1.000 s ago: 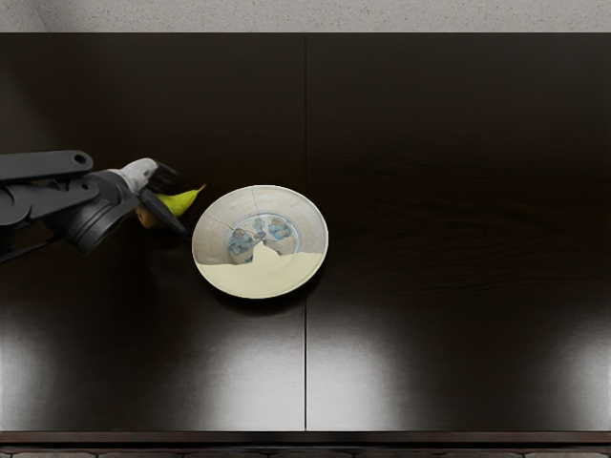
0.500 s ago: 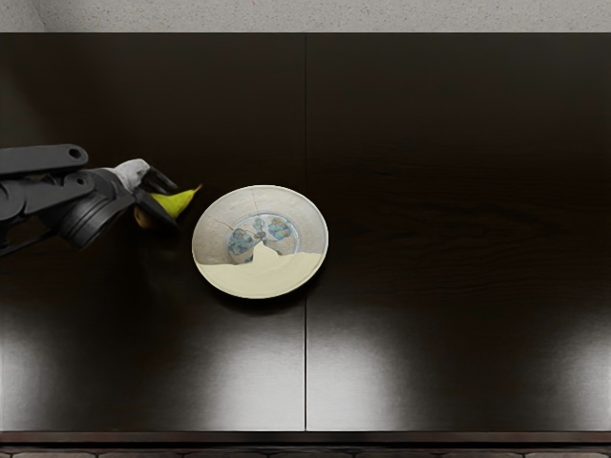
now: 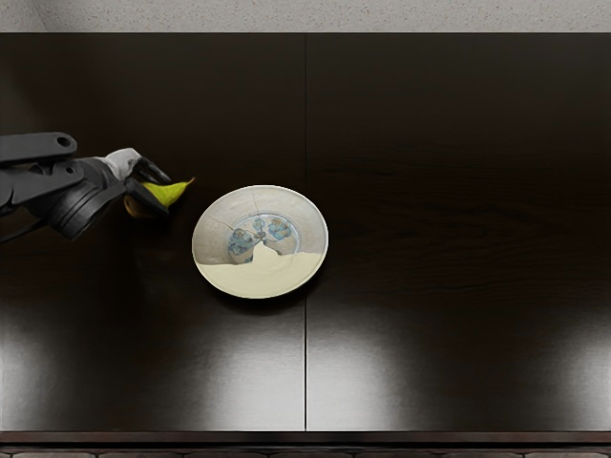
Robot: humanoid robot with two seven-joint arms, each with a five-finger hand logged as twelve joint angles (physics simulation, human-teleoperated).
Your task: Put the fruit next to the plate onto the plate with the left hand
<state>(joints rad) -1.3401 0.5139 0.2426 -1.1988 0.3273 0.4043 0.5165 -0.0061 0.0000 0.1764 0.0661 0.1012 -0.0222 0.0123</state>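
A yellow-green pear (image 3: 172, 192) is held just left of the plate (image 3: 286, 272), its pointed stem end aimed at the rim. My left hand (image 3: 151, 188) comes in from the left edge and is shut on the pear's wide end, with one dark finger above it and one below. The hand hides much of the fruit. The plate is round and cream-rimmed with a blue pattern in its middle, and nothing lies on it. A gap of dark table separates the pear from the plate. The right hand is out of sight.
The dark, glossy table (image 3: 430, 286) runs across the whole view, with a thin seam down its centre. A pale wall strip borders its far edge.
My left hand has drawn back to the left and slightly upward with the pear in its fingers, so the fruit is now a little farther from the plate rim.
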